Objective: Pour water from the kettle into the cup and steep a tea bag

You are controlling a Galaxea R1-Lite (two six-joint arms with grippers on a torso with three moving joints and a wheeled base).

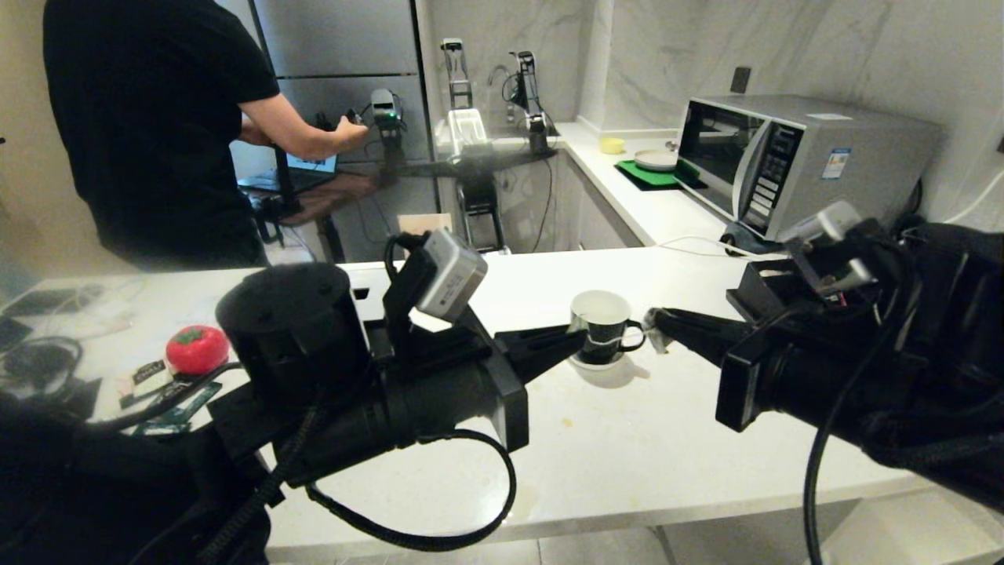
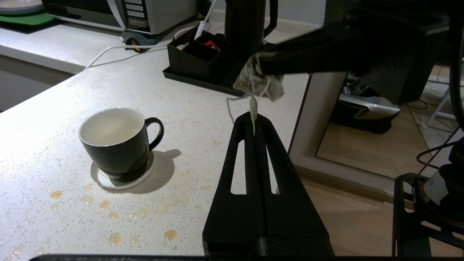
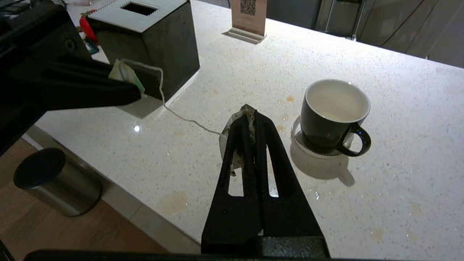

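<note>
Step in hand, as judged: readying the small translucent mesh tea bag (image 3: 237, 121) for steeping. The right gripper (image 3: 252, 117) is holding its jaws fully closed on the bag's mesh, above the speckled white bench (image 3: 253, 72) just beside the small black mug with white inside (image 3: 335, 116), which is standing upright on its round white saucer (image 2: 108, 180) and already showing liquid. The left gripper (image 2: 252, 117) is pinching the pale green tag (image 3: 125, 74) with jaws likewise closed. The thin string (image 3: 181, 116) is running slack between both, its long axis roughly level, from one gripper across to the other. Next move is probably calling for carrying the bag over the rim and lowering it in. The tall matte-black kettle (image 2: 244, 21) is standing well apart, behind a black compartment tray (image 2: 195, 54).
</note>
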